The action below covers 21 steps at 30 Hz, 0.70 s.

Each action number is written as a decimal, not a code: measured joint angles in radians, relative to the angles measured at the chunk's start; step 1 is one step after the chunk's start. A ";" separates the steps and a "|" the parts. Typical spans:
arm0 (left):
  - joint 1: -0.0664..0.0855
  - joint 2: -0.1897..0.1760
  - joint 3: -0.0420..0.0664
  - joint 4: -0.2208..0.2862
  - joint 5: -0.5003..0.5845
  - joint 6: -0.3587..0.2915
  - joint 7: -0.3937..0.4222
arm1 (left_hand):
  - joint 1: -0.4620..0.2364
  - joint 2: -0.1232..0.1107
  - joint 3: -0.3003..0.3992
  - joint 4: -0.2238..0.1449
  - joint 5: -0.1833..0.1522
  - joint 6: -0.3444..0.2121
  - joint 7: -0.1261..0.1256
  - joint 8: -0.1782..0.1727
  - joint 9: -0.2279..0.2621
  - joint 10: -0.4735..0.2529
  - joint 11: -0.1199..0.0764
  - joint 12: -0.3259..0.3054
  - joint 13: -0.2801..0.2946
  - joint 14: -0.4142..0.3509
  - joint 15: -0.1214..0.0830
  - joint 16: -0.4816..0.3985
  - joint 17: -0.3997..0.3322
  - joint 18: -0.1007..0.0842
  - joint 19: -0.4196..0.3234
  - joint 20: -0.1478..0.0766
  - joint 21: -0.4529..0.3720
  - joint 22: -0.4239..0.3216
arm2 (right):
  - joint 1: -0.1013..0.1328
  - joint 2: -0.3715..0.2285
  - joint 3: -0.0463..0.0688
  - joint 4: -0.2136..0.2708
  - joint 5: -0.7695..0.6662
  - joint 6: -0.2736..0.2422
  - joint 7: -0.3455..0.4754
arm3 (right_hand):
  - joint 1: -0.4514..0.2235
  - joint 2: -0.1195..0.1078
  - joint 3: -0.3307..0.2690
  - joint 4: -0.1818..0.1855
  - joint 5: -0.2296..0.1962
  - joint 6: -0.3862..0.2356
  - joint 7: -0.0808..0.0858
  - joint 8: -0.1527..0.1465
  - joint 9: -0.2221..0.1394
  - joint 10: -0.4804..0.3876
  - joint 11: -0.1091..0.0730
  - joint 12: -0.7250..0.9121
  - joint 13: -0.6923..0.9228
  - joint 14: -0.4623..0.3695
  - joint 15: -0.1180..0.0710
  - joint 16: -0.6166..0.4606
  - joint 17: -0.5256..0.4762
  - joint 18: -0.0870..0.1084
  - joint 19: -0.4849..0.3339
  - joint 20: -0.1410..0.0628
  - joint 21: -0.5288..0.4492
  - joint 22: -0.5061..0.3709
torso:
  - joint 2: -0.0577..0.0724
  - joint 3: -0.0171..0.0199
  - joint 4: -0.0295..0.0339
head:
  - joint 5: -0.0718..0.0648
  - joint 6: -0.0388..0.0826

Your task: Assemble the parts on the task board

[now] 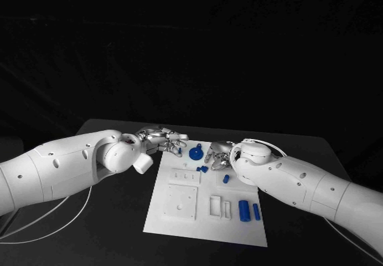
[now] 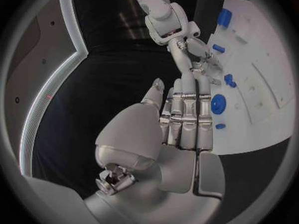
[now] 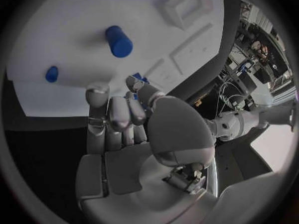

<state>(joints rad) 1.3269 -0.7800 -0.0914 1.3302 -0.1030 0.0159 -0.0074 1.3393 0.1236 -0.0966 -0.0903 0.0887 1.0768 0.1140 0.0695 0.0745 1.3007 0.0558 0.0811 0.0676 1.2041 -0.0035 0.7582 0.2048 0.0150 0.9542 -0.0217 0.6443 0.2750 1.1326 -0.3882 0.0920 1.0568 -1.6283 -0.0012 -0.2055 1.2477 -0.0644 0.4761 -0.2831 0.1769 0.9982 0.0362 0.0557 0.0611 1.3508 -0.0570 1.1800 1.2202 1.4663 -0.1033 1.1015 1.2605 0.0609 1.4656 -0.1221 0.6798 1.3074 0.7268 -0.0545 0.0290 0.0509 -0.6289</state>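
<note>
Both hands hover at the far end of the task board (image 1: 203, 221). The left hand (image 1: 162, 138) stretches its empty fingers beside a round blue part (image 1: 196, 152); the right hand (image 1: 220, 157) curls inward, its hold unclear.

Between the hands: the left hand (image 1: 162, 139) and right hand (image 1: 221, 157) crowd the task board (image 1: 200, 227)'s far end, a blue round part (image 1: 196, 152) standing between them.
Nearer than the hands: two upright blue cylinders (image 1: 249, 210) block the right arm's side.
Left of the left hand: bare black table (image 1: 119, 210).
</note>
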 measured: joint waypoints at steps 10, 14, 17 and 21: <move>0.000 0.000 0.000 -0.001 -0.005 0.002 0.000 | 0.000 0.000 0.000 0.000 0.000 0.000 0.000 0.000 0.000 0.000 0.000 0.000 0.000 0.000 0.000 0.000 0.000 0.000 0.000 0.000 0.000 0.000 | -0.001 0.000 -0.022 -0.001 -0.052 -0.092 0.092 | 0.020 -0.005 -0.074 0.000 -0.022 0.009 -0.002 0.000 0.000 0.004 0.004 0.006 0.000 0.000 0.000 0.006 0.000 0.000 0.001 0.001 0.000 0.000 | 0.000 -0.0028 0.0015 | -0.002 -0.001; 0.000 0.001 0.000 -0.002 -0.006 0.003 0.000 | 0.000 0.000 0.000 0.000 0.000 0.000 0.000 0.000 0.000 0.000 0.000 0.000 0.000 0.000 0.000 0.000 0.000 0.000 0.000 0.000 0.000 0.000 | -0.001 0.006 -0.028 -0.003 -0.074 -0.108 0.102 | 0.030 -0.007 -0.100 0.002 -0.030 0.007 -0.003 0.000 0.000 0.004 0.004 0.006 -0.001 0.000 0.000 0.006 0.000 0.000 0.001 0.001 0.000 0.000 | 0.000 -0.0035 0.0025 | -0.004 -0.002; 0.000 0.002 0.000 -0.002 -0.008 0.003 0.000 | 0.000 0.000 0.000 0.000 0.000 0.000 0.000 0.000 0.000 0.000 0.000 0.000 0.000 0.000 0.000 0.000 0.000 0.000 0.000 0.000 0.000 0.000 | -0.001 0.012 -0.034 -0.003 -0.092 -0.113 0.105 | 0.036 -0.012 -0.131 0.003 -0.030 0.002 -0.009 0.000 0.000 0.004 0.004 0.006 -0.003 0.000 0.000 0.006 0.000 0.000 0.001 0.001 0.000 0.000 | 0.000 -0.0035 0.0038 | -0.005 -0.003; 0.000 0.002 0.000 -0.002 -0.009 0.005 0.000 | 0.000 0.000 0.000 0.000 -0.001 0.000 0.000 0.000 0.000 0.000 0.000 0.000 0.000 0.000 0.000 0.000 0.001 0.000 0.000 0.000 0.000 0.000 | -0.001 0.015 -0.046 -0.006 -0.115 -0.111 0.105 | 0.055 -0.013 -0.149 0.002 -0.040 -0.006 -0.017 0.000 0.000 0.004 0.004 0.006 -0.005 0.000 0.000 0.006 -0.002 0.000 0.001 0.001 0.000 0.000 | 0.000 -0.0040 0.0052 | -0.004 -0.005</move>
<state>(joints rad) 1.3269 -0.7782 -0.0916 1.3281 -0.1125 0.0208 -0.0077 1.3393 0.1236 -0.0966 -0.0903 0.0877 1.0768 0.1140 0.0695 0.0745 1.3008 0.0558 0.0811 0.0676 1.2041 -0.0035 0.7582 0.2057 0.0150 0.9542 -0.0217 0.6443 0.2749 1.1314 -0.3731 0.0461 1.0505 -1.7435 -0.1122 -0.1008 1.3029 -0.0777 0.3271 -0.2812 0.1365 0.9920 0.0194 0.0557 0.0610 1.3544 -0.0535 1.1856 1.2149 1.4663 -0.1034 1.1076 1.2586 0.0609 1.4666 -0.1212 0.6798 1.3073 0.7272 -0.0585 0.0341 0.0467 -0.6342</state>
